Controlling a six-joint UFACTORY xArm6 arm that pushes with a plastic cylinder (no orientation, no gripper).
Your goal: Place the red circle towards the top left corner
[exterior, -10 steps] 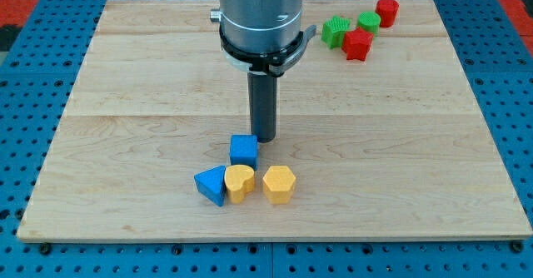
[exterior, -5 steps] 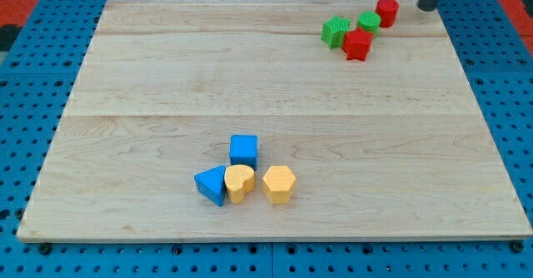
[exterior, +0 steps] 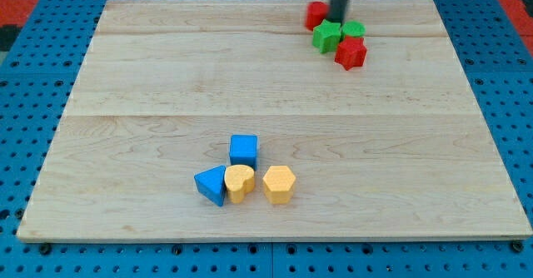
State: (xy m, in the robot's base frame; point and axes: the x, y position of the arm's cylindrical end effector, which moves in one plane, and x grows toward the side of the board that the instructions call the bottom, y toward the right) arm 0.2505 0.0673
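The red circle [exterior: 316,15] sits near the board's top edge, right of centre. My tip [exterior: 339,20] stands right against its right side, between it and a green round block [exterior: 353,29]. A green star block [exterior: 327,37] lies just below the tip, and a red star block [exterior: 351,52] lies lower right of that. The rod comes down from the view's top and stands left of the green round block.
A blue cube [exterior: 243,150], a blue triangle [exterior: 211,185], a yellow heart [exterior: 239,182] and a yellow hexagon [exterior: 279,184] cluster at the lower middle of the wooden board [exterior: 125,103]. Blue pegboard surrounds the board.
My tip went from the top right corner leftward into the red-green cluster. The red circle slid left along the top edge; the green and red blocks shifted slightly left.
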